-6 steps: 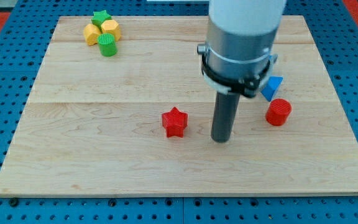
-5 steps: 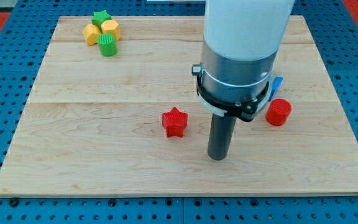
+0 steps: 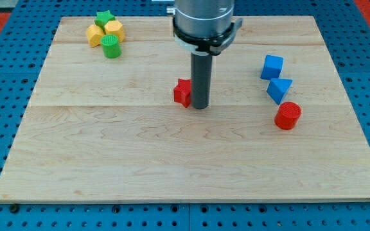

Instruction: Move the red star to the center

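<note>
The red star (image 3: 182, 92) lies near the middle of the wooden board (image 3: 108, 147), partly hidden by the rod. My tip (image 3: 200, 106) rests on the board right against the star's right side, touching it or nearly so. The rod rises from there to the arm's grey collar at the view's top.
A green star (image 3: 103, 17), two yellow blocks (image 3: 114, 28) (image 3: 94, 36) and a green cylinder (image 3: 111, 46) cluster at the top left. A blue cube (image 3: 272, 67), a blue triangular block (image 3: 279, 89) and a red cylinder (image 3: 288, 115) stand at the right.
The red star has moved up the view, from lower on the board to near the middle. My tip went from below right of the star to right beside it, farther up and left.
</note>
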